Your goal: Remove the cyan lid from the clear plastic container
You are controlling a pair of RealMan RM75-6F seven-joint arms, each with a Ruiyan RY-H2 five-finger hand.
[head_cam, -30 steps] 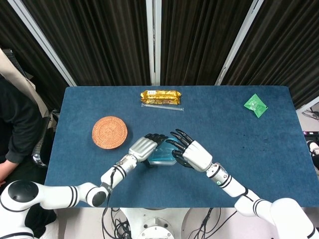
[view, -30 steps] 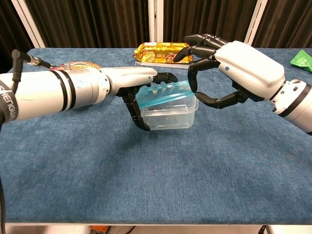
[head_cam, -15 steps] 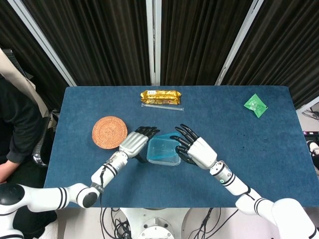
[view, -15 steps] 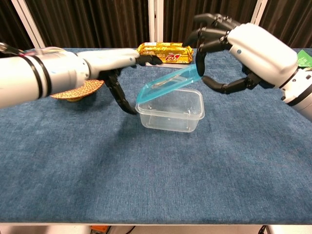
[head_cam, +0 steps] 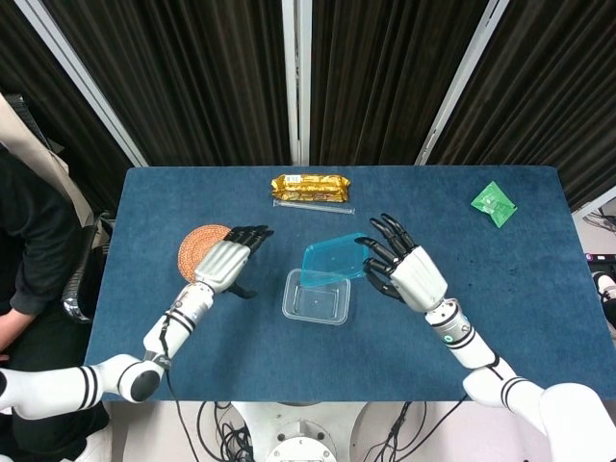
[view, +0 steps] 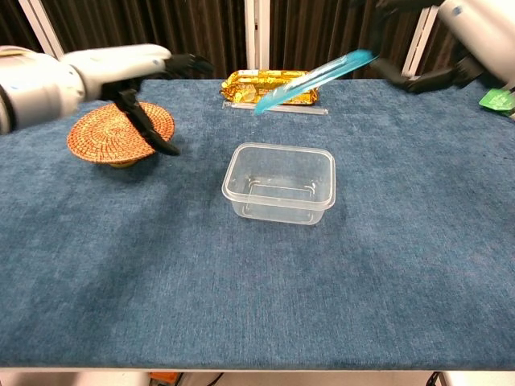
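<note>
Lifted clear since half a second ago, the cyan lid (head_cam: 332, 259) now hangs tilted in the air above the back edge of the container (head_cam: 316, 302), held at its right end by the right hand (head_cam: 409, 272). That hand's fingers (head_cam: 377, 252) close on the lid's edge; in the chest view the hand (view: 475, 20) is cut off by the frame, so the exact grip there cannot be told. The left hand (head_cam: 223, 262) has drawn away to the left and holds nothing, fingers (view: 191, 62) spread, over the near edge of a woven coaster (view: 117, 135). The container stands open and upright on the blue surface (head_cam: 481, 289), touched by neither hand.

Behind it lies a gold snack packet (head_cam: 310, 185) with red lettering too small to read, and just in front of that a clear straw (head_cam: 313, 205). A green sachet (head_cam: 494, 202) sits well apart near the right rear corner. A person in dark clothes (head_cam: 29, 241) is at the left edge.
</note>
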